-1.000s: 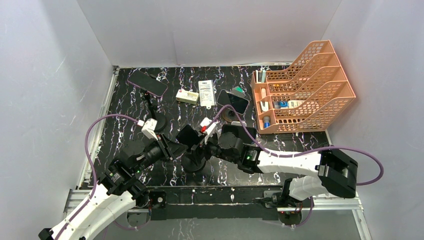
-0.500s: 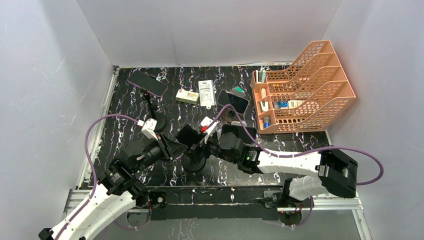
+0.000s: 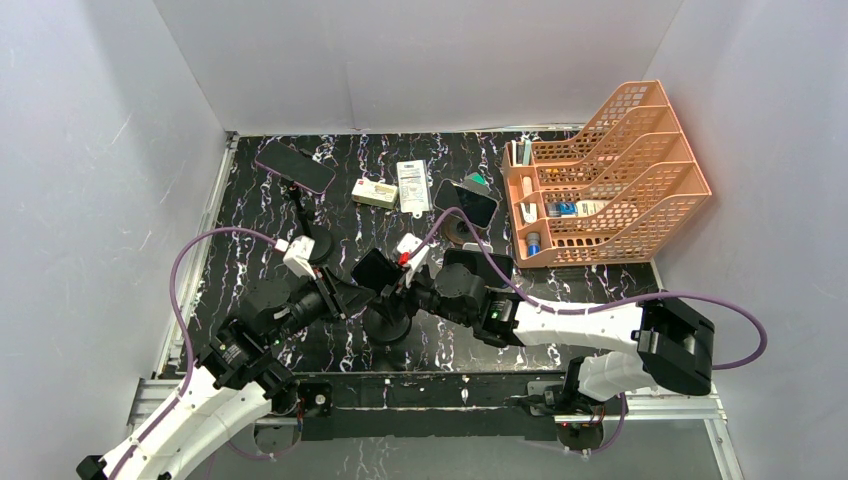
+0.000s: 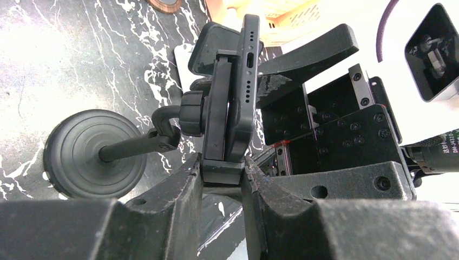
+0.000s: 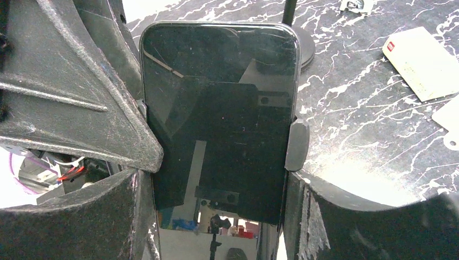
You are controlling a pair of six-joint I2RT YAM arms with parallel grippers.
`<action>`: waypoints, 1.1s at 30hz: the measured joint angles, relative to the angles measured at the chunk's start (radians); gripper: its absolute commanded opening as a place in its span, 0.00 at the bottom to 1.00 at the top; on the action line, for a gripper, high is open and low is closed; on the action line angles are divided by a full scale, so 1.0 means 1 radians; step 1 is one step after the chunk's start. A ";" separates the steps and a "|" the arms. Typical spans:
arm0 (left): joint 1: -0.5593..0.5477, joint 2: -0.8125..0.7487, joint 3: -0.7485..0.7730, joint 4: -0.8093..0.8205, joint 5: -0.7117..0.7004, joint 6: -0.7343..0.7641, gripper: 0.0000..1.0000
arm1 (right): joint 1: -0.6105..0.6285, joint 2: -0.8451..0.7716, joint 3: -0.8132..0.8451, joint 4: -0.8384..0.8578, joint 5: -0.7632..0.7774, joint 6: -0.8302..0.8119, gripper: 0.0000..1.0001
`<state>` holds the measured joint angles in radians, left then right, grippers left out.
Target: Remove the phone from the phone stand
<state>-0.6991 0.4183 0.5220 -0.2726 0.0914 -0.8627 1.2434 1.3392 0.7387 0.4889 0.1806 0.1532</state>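
Note:
A black phone (image 3: 374, 269) sits in the clamp of a black phone stand (image 3: 388, 325) near the front middle of the table. In the left wrist view the phone (image 4: 247, 76) shows edge-on, held in the stand's clamp (image 4: 217, 116) above the round base (image 4: 92, 154). My left gripper (image 4: 222, 169) is shut on the clamp's lower foot; it also shows in the top view (image 3: 348, 296). In the right wrist view the phone's dark screen (image 5: 219, 108) fills the middle of the frame. My right gripper (image 5: 221, 174) is shut on the phone's two long edges, just below the clamp's side arm (image 5: 297, 143); it also shows in the top view (image 3: 401, 283).
A second phone on a stand (image 3: 295, 166) is at the back left, its base (image 3: 318, 248) close behind my left wrist. A third phone on a stand (image 3: 466, 203) stands by the orange file rack (image 3: 610, 165). Two white boxes (image 3: 412, 186) lie at the back.
My right wrist has edged slightly to the left. The phone is still in the clamp and the left arm has not moved.

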 measured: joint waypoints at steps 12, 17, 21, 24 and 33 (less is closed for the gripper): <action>0.011 -0.026 0.005 -0.050 -0.005 0.062 0.76 | 0.003 -0.005 0.010 -0.035 0.011 -0.003 0.38; 0.010 -0.036 0.005 -0.049 -0.001 0.084 0.69 | 0.003 -0.006 0.010 -0.037 0.013 0.000 0.35; 0.010 -0.034 0.005 -0.042 0.007 0.098 0.51 | 0.003 -0.009 0.010 -0.044 0.015 0.002 0.33; 0.010 -0.023 0.005 -0.024 0.024 0.108 0.39 | 0.003 -0.011 0.010 -0.045 0.016 0.006 0.32; 0.010 0.001 -0.005 0.035 0.069 0.106 0.00 | 0.003 -0.018 0.010 -0.061 0.023 0.020 0.25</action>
<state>-0.6891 0.4194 0.5175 -0.2379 0.1608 -0.7567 1.2461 1.3209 0.7483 0.4282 0.2031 0.1730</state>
